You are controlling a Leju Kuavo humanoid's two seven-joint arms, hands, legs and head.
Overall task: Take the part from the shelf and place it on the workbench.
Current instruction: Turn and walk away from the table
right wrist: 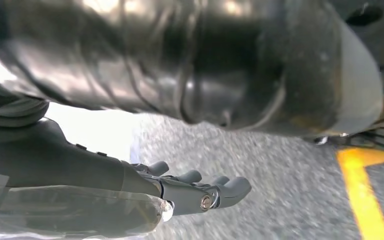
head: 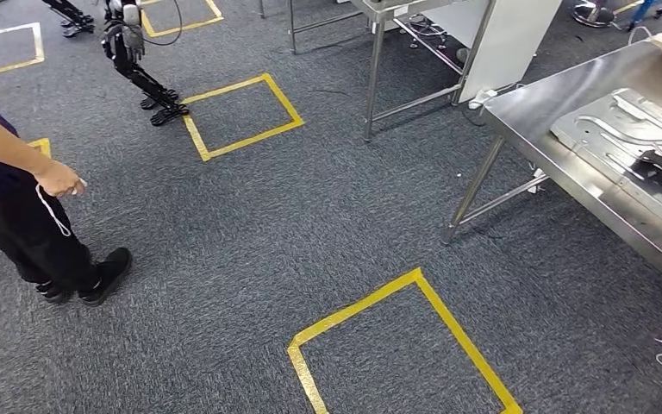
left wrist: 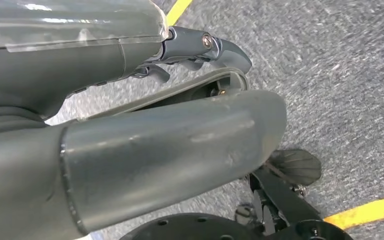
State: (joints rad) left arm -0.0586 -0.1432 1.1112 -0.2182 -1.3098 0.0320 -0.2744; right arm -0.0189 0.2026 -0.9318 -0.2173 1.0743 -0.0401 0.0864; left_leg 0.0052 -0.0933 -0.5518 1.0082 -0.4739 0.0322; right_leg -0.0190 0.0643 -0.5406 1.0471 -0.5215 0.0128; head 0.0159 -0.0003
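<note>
I read no writing anywhere; my left hand point(left wrist: 170, 125) and right hand point(right wrist: 180, 192) hang over grey carpet holding nothing, fingers loosely extended, thumbs blurred close to the lens, while the grey metal part point(head: 629, 138) lies on the steel counter point(head: 534, 112), cut off at the frame's edge.

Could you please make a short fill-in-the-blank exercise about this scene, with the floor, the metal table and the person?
1. The squares marked on the grey carpet are made of tape whose colour is ____.
2. The flat metal part lies on the steel ____ at the right.
3. The person at the left wears shoes whose colour is ____.
4. In the right wrist view, the right robot hand holds ____.

Missing words: yellow; workbench; black; nothing
</note>
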